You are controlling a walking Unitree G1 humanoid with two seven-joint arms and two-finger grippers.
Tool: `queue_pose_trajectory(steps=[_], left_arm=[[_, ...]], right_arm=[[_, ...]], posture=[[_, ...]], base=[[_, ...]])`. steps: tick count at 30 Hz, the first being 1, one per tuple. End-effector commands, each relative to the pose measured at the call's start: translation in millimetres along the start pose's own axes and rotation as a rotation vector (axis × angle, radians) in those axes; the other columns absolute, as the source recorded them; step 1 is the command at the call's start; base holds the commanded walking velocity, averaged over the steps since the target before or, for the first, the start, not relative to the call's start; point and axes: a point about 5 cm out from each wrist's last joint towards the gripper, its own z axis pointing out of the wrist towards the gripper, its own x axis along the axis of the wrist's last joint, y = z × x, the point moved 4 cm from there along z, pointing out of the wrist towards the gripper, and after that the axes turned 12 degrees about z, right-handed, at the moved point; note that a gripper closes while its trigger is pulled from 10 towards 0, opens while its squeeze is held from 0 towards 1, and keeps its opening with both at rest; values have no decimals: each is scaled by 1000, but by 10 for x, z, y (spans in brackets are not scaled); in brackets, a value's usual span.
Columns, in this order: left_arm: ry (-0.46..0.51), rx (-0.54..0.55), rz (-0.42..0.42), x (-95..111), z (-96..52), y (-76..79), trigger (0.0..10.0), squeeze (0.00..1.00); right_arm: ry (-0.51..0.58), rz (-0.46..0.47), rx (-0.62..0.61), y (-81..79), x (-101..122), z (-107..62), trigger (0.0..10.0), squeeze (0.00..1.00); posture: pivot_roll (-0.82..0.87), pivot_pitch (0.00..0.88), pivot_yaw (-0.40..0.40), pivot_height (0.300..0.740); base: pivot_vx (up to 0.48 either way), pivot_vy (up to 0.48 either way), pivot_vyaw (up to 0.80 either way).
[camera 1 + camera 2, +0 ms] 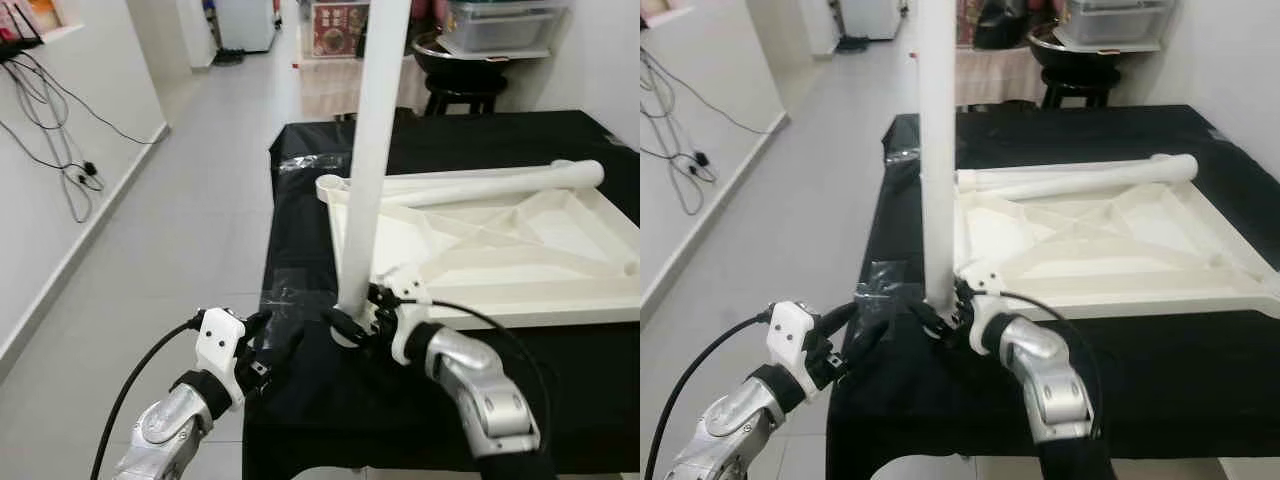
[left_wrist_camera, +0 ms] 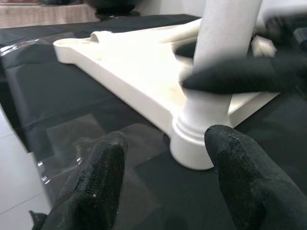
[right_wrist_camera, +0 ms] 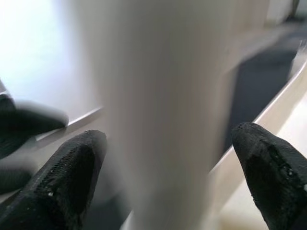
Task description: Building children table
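Note:
A white children's table top (image 1: 520, 305) lies upside down on a black-covered table (image 1: 300, 250). One white leg (image 1: 370, 150) stands upright in its near-left corner socket (image 2: 194, 143). A second white leg (image 1: 480, 182) lies across the far side of the top. My right gripper (image 1: 352, 325) is at the base of the upright leg, open, with the leg (image 3: 168, 96) between its fingers (image 3: 72, 177). My left gripper (image 1: 275, 340) hangs open over the table's near-left corner and points at the leg's base; its fingers (image 2: 100, 177) hold nothing.
The black table's left edge drops to a tiled floor (image 1: 170, 250). Cables (image 1: 60, 150) hang on the left wall. Behind the table stand a dark stool (image 1: 460, 95) and a clear plastic box (image 1: 500, 25).

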Motion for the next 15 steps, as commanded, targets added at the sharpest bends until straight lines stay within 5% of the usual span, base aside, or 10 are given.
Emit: queue_pose_trajectory(steps=[1, 2, 8, 10, 15], left_arm=[[-21, 0, -7, -60, -21, 10, 10000, 0], [-20, -1, -7, -62, -17, 17, 10000, 0], [-19, -1, -7, -63, -17, 31, 10000, 0], [-20, 1, -3, -64, -21, 47, 10000, 0], [-20, 5, -1, -65, -27, 68, 10000, 0]], right_arm=[[-7, -17, 72, -23, 14, 21, 10000, 1000], [-35, -51, 145, 42, 99, 63, 10000, 8], [-103, -82, 281, 124, 226, 134, 10000, 0], [-152, -5, 388, 141, 308, 228, 10000, 0], [-189, 33, 389, 173, 299, 300, 9765, 0]], posture=[[-115, 94, 17, 740], [-110, 90, 13, 740], [-97, 85, 6, 740], [-76, 81, -12, 740], [-59, 83, -20, 740]], base=[[0, 0, 0], [0, 0, 0], [0, 0, 0], [0, 0, 0], [0, 0, 0]])
